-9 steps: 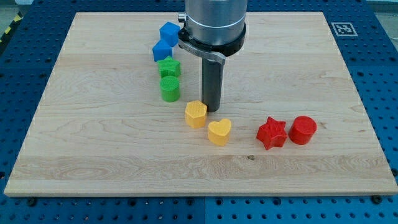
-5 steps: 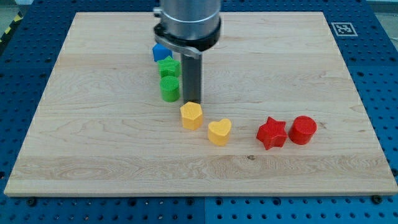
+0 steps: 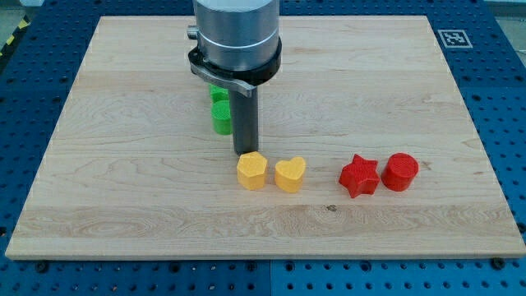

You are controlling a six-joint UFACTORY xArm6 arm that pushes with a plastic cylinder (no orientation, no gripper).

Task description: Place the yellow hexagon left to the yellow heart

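Note:
The yellow hexagon lies on the wooden board just left of the yellow heart, a small gap between them, at about the same height in the view. My tip stands right behind the hexagon's upper edge, touching or nearly touching it. The rod and the grey arm body above it rise toward the view's top.
Two green blocks sit left of the rod, partly hidden by the arm; the blue blocks are hidden behind it. A red star and a red cylinder lie to the right of the heart. The board's edge runs along the view's bottom.
My tip has moved left and toward the view's bottom. The yellow hexagon was pushed down-left and now sits level with the heart, on its left. The arm now covers the blue blocks.

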